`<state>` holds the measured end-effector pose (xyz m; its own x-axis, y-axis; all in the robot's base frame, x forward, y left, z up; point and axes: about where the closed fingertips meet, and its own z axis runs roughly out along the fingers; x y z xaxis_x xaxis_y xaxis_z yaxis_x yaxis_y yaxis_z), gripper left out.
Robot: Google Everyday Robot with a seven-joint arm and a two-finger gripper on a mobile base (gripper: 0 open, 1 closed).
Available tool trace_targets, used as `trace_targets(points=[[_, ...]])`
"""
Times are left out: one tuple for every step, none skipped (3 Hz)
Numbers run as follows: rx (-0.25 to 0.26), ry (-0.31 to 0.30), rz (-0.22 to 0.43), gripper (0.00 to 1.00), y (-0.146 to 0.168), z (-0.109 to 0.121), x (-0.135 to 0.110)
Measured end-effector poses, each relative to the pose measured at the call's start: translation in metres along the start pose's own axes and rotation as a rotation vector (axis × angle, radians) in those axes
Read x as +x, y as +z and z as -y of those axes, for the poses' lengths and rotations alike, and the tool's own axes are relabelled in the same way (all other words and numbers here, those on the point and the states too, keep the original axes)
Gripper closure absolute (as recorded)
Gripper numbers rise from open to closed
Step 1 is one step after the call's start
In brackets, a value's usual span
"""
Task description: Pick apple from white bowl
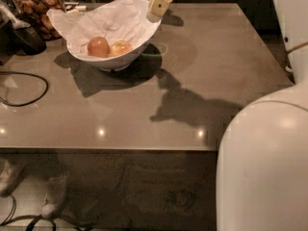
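Note:
The white bowl [137, 44] stands at the far left of the grey table [211, 71], lined with crumpled white paper. Two apples lie in it side by side: a reddish one [98, 46] on the left and a yellower one [121, 47] on the right. My gripper [157, 11] hangs from the top edge, over the bowl's right rim, above and to the right of the apples. It holds nothing that I can see.
A jar of brown snacks [36, 4] and a dark object [26, 35] stand left of the bowl. A black cable [29, 88] loops on the table's left side. My white arm body [264, 167] fills the lower right corner.

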<state>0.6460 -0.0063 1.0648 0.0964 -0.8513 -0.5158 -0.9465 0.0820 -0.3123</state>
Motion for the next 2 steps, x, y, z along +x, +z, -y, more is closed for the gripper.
trace_targets(points=[[-0.007,0.014,0.007,0.00,0.020,0.010,-0.007],[-0.030,0.022,-0.015,0.12,0.047,0.021,-0.012]])
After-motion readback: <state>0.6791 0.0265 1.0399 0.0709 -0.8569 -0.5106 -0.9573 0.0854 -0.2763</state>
